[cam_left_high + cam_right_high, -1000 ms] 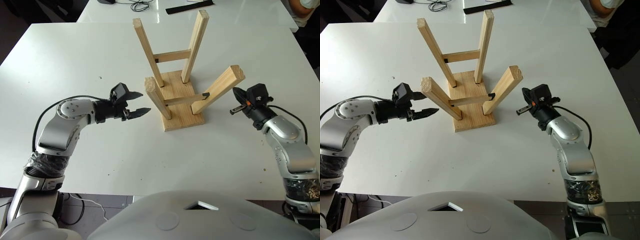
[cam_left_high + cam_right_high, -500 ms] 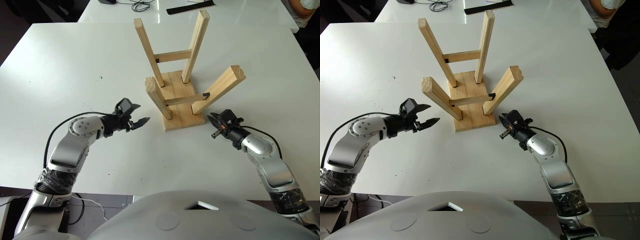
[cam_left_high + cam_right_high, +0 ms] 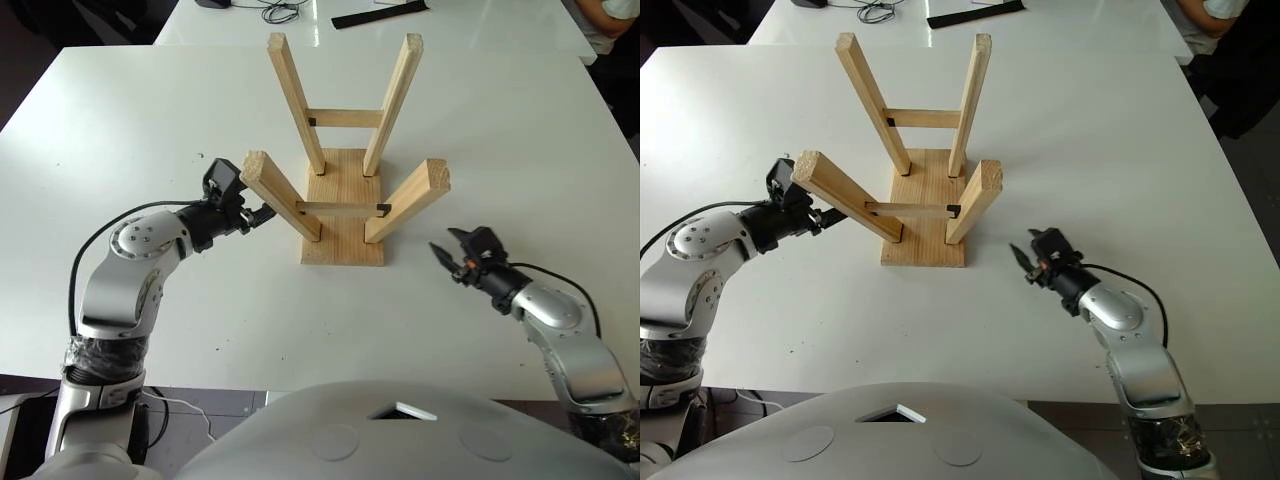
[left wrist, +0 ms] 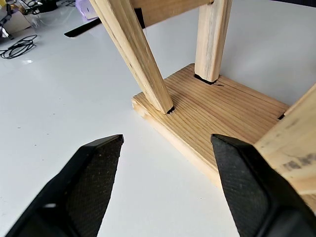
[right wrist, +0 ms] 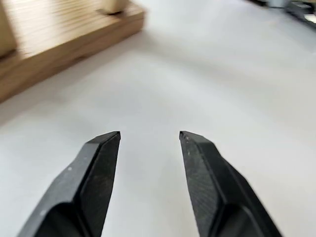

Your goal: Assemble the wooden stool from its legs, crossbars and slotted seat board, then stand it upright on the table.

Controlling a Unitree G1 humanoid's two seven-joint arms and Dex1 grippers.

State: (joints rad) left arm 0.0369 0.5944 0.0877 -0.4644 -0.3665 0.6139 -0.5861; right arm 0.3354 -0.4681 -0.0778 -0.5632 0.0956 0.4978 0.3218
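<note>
Looks assembled but upside down: legs (image 3: pixel 295 105) and crossbars (image 3: pixel 345 118) slotted into board (image 3: pixel 343 250). Needs flipping upright. Left gripper (image 3: pixel 255 213) open beside a leg; right gripper (image 3: pixel 447 252) open, apart.

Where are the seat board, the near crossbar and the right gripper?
seat board (image 3: pixel 343 245): left eye view, bare front strip of the board.
near crossbar (image 3: pixel 342 208): left eye view, middle of the bar.
right gripper (image 5: pixel 149 133): right wrist view, midway between the tips of its open jaws.
</note>
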